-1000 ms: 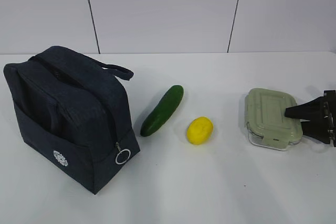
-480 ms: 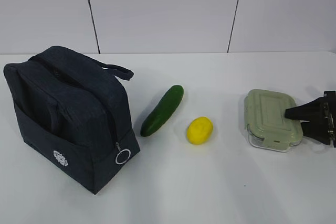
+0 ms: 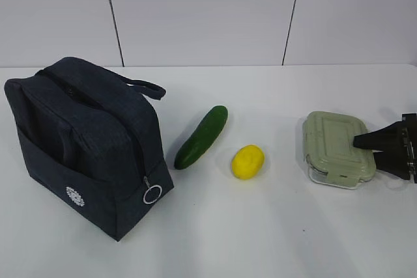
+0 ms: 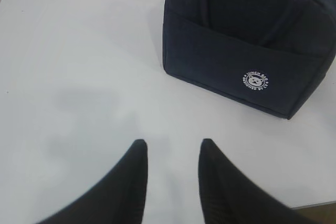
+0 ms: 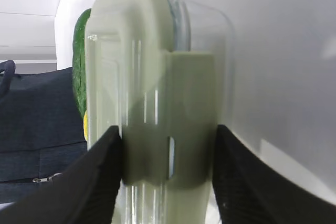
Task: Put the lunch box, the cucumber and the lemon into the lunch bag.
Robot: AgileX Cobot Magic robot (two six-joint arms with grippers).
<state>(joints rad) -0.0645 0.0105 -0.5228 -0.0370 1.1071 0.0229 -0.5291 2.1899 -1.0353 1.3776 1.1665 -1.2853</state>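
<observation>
The lunch box [image 3: 335,144], clear glass with a sage-green lid, lies on the white table at the right. My right gripper [image 3: 373,152] comes in from the right edge and is shut on its right end, one finger on the lid and one under the glass. In the right wrist view the fingers press either side of the lunch box [image 5: 157,103] at its clip, gripper [image 5: 168,129]. The cucumber [image 3: 202,136] and lemon [image 3: 247,161] lie mid-table. The navy lunch bag [image 3: 85,141] stands at the left. My left gripper [image 4: 173,142] hovers open and empty over bare table, short of the bag [image 4: 247,30].
The bag's silver ring pull [image 3: 152,194] hangs at its front corner, and a strap handle [image 3: 146,87] sticks out behind. A white panelled wall closes the back of the table. Beyond the box, the right wrist view catches the cucumber [image 5: 80,61].
The right jaws have narrowed very slightly on the lunch box, whose near edge has shifted a touch. Bag, cucumber and lemon have not moved.
</observation>
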